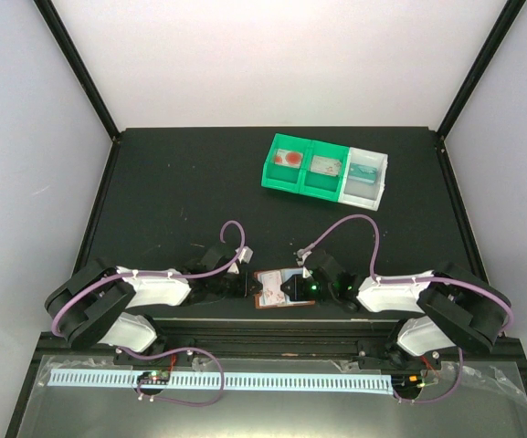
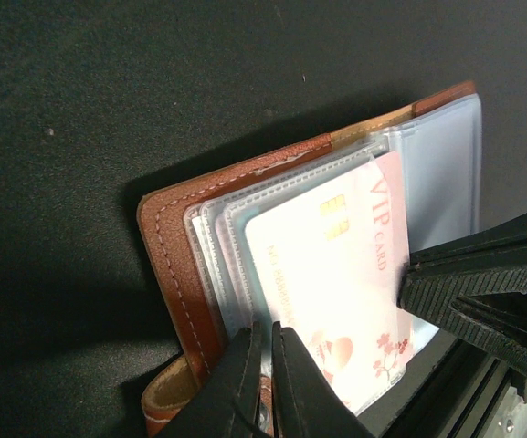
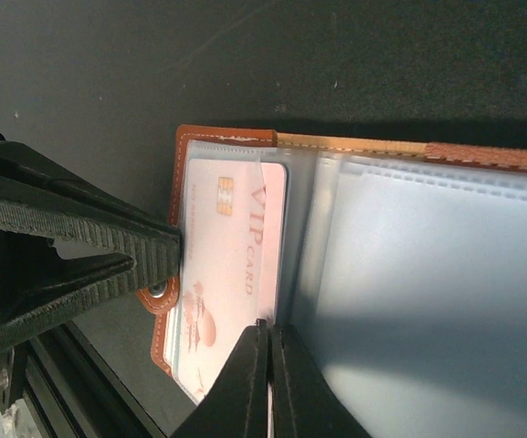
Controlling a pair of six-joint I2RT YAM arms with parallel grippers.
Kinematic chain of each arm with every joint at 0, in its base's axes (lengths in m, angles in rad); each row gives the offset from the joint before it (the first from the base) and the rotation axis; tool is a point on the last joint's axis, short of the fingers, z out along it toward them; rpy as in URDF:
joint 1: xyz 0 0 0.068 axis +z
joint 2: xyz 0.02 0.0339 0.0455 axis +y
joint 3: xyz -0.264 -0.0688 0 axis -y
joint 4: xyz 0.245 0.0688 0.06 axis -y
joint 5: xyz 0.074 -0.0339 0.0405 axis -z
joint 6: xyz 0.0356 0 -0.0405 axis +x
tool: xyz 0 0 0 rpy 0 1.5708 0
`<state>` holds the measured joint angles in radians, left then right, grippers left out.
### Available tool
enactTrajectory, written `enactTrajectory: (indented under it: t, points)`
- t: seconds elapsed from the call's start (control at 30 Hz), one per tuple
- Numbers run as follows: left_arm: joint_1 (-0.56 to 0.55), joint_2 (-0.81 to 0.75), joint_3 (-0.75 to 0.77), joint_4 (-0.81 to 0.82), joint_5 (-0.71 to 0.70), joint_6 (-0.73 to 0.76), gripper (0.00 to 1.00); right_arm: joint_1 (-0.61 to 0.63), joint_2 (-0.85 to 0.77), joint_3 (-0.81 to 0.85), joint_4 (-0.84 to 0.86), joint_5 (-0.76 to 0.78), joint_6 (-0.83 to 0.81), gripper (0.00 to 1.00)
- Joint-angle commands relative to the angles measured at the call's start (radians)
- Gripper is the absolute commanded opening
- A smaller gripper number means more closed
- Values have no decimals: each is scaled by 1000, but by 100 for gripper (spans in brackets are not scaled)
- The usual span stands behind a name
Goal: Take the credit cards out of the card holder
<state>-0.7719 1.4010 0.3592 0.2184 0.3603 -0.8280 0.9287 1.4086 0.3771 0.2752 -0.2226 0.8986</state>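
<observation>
The reddish-brown card holder (image 1: 275,290) lies open near the table's front edge, between both grippers. In the left wrist view its brown cover (image 2: 176,265) holds clear sleeves and a pinkish-white "VIP" credit card (image 2: 336,274). My left gripper (image 2: 268,370) is shut on the holder's near edge, on the sleeves beside the snap tab (image 2: 167,401). My right gripper (image 3: 270,365) is shut on the long edge of the VIP credit card (image 3: 231,246), next to the clear sleeves (image 3: 427,274). The left gripper's fingers (image 3: 89,255) touch the holder's tab end. Other cards are hidden.
Two green bins (image 1: 304,166) and a white bin (image 1: 365,175) stand in a row at the back right, each with small items inside. A black rail (image 1: 263,328) runs along the table's front edge just in front of the holder.
</observation>
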Motion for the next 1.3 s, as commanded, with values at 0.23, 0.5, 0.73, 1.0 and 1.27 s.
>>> enactTrajectory:
  t: [0.23,0.5,0.73,1.0,1.27]
  points:
    - [5,7,-9,-47,-52,27,5,-34,-22,-16,-35,-10,-41,7]
    - [4,16,-22,-26,-45,9,5,-39,42,-14,32,-45,-49,17]
    - [5,12,-30,-19,-43,-1,5,-78,64,-49,108,-93,-52,12]
    - [5,6,-34,-36,-74,5,5,-113,-64,-66,4,-43,-94,1]
    - [4,3,-34,-42,-77,-1,5,-150,-123,-71,-70,-41,-129,1]
